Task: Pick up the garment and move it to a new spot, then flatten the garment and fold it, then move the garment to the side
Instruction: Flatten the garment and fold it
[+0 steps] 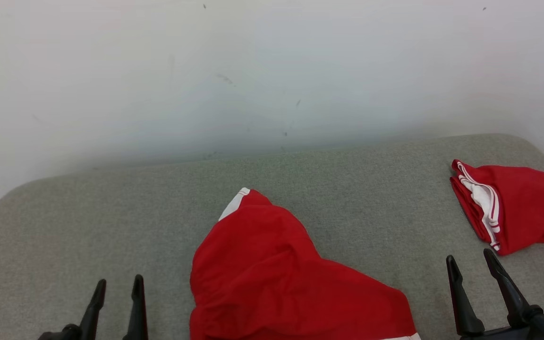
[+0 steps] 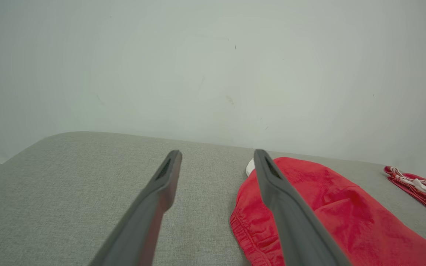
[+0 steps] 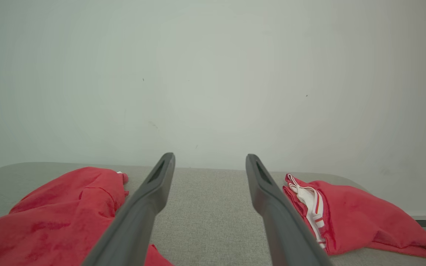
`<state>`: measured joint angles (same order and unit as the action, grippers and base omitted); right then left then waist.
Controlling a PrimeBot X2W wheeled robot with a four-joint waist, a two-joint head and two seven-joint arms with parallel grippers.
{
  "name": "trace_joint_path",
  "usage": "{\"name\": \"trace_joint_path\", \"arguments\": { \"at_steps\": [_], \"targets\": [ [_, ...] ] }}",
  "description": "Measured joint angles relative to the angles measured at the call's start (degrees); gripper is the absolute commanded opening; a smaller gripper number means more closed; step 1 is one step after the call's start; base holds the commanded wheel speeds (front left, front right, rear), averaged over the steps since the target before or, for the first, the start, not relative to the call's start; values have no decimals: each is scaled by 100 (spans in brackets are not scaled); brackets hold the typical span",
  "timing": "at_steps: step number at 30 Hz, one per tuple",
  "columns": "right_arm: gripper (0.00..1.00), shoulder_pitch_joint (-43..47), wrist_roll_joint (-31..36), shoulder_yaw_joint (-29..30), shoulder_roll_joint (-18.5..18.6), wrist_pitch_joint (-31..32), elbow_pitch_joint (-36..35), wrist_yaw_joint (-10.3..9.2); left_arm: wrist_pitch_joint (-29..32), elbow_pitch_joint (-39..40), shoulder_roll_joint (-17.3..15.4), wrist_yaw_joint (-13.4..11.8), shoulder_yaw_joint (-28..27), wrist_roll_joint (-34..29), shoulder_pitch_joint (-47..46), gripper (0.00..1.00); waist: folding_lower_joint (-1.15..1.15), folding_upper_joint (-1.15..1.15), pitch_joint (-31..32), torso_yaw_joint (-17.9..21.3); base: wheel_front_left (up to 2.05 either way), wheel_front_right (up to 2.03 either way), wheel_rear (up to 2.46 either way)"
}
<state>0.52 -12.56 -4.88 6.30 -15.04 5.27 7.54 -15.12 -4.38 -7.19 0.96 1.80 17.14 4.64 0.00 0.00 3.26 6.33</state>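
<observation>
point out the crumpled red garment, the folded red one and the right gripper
crumpled red garment [image 1: 272,278], head view, middle of the cloth
folded red garment [image 1: 527,208], head view, plain red top layer
right gripper [image 1: 469,255], head view, midway between its fingertips

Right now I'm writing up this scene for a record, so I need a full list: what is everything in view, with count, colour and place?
crumpled garment: one, red with white trim, near middle of the surface
folded garment: one, red with white stripes, far right of the surface
padded surface: one, grey, under both garments
wall: one, white with faint scuffs, behind the surface
left fingers: two, dark, spread open, lower left beside the crumpled garment, holding nothing
right fingers: two, dark, spread open, lower right between the two garments, holding nothing
</observation>
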Motion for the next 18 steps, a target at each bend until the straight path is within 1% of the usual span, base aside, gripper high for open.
{"name": "trace_joint_path", "arguments": {
  "at_steps": [5, 8, 12, 15, 18],
  "targets": [
    [100, 0, -1, -4, 18, 0, -12, 0, 0, -1, 83, 64, -53, -112, 0, 100, 0, 0, -2, 3, 0, 0, 0],
    [100, 1, -57, 27, 70, 0, -21, 0, 0, -12, 100, 147, -29, -144, 9, 100, 0, 0, -23, 3, 0, 0, 0],
    [100, 53, -167, -29, 301, 16, 126, 0, 3, -71, 36, 299, 107, -164, 48, 100, 0, 0, -103, -11, 0, 0, 0],
    [100, 198, -402, -230, 472, 356, 374, 0, 163, -83, -38, 365, 216, -156, 74, 100, 0, 0, -158, -38, 0, 0, 0],
    [100, 281, -582, -389, 572, 683, 575, 1, 535, -90, -49, 435, 341, -29, 108, 100, 0, 0, -217, -66, 0, 0, 0]
  ]
}}
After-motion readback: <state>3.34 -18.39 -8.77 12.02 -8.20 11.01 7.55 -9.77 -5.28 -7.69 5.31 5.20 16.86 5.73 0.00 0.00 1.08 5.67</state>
